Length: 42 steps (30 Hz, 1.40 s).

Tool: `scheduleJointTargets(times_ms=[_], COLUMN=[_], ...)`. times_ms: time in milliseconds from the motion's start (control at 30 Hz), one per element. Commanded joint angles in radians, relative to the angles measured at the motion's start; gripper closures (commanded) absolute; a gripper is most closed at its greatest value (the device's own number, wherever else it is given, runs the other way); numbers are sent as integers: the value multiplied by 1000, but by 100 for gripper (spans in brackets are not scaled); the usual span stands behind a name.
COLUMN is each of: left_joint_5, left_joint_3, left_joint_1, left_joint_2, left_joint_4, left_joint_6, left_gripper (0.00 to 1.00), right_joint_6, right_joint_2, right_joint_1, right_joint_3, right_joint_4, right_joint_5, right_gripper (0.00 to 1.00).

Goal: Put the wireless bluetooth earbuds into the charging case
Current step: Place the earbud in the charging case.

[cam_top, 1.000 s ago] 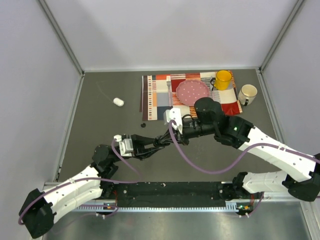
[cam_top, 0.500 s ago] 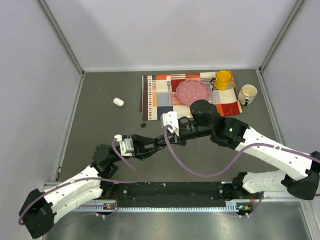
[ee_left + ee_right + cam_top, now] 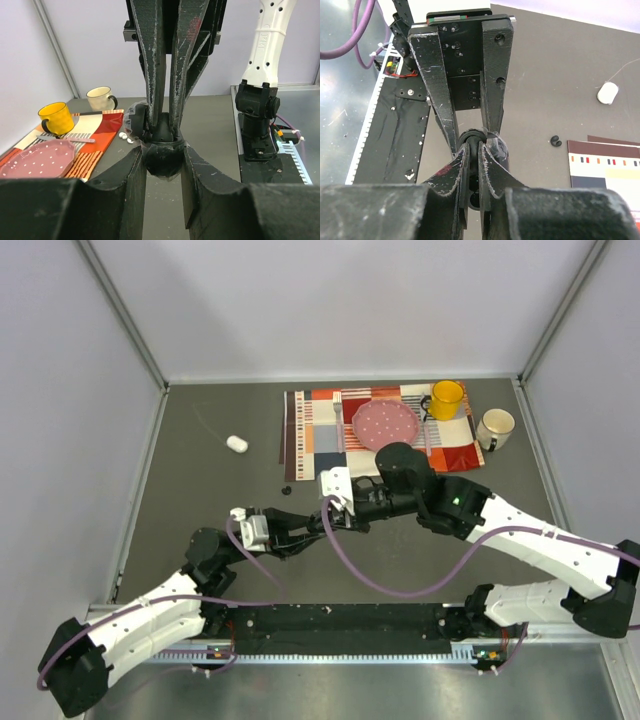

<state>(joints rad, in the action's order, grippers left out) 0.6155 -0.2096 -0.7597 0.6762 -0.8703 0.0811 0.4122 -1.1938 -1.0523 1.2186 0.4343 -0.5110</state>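
Your left gripper [image 3: 162,150] is clamped on the black charging case [image 3: 162,161]: the rounded shell sits squeezed between the two fingertips, touching both, held up off the table [image 3: 200,500] near its middle. Your right gripper [image 3: 473,147] meets it head-on from the opposite side. Its fingers are drawn almost together, with only a thin slit between them, pinched on a dark piece at the upper part of the case. You cannot tell from either wrist view whether that piece is a lid or something seated in the case. None of the loose buds is in either grip. The white earbuds [image 3: 123,135] lie on the bare table just beside the edge of the patterned placemat [image 3: 315,430], off to the side of the joined fingers and apart from them. The black earbud [image 3: 555,141] lies on the table near the placemat's corner, also clear of both grippers. A white oval pod [image 3: 607,93] rests farther out, well apart. On the placemat you have a pink plate [image 3: 385,424] and a yellow mug [image 3: 446,398], with a white mug [image 3: 494,427] just off its far corner.
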Motion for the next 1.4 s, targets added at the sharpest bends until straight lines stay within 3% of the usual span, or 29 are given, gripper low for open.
scheduleJointTargets(times_ms=[0,267,600,800,900,967,1033,1133,1367], left_joint_5=[9,-5,-40,-135,-181,-213,-232,-266,-295], left_joint_3=[-27,-17,-8,1,12,24,29,33,38], left_joint_1=[-3,-3,-1,-3,-1,-3,-1,-1,-1], left_joint_2=[-24,-33,-47,-64,-85,-105,-148,-220,-345], left_joint_4=[-88,-87,-67,-18,-10,-7,22,95,192], left_joint_6=[11,9,2,-18,-26,-33,-47,-72,-107], left_gripper=[100,100,100,100,100,100,100,100,100], right_joint_6=[14,8,-42,-101,-139,-197,-226,-352,-786], right_joint_2=[-26,5,134,266,353,399,407,366,243], right_joint_1=[-20,-20,-21,-20,-21,-18,-12,87,403], right_joint_3=[-4,19,-22,-106,-180,-238,-258,-216,-240], right_joint_4=[-14,-23,-155,-293,-411,-505,-525,-438,-371], right_joint_5=[66,111,63,63,145,363,602,667,516], right_gripper=[87,68,62,48,36,24,19,18,21])
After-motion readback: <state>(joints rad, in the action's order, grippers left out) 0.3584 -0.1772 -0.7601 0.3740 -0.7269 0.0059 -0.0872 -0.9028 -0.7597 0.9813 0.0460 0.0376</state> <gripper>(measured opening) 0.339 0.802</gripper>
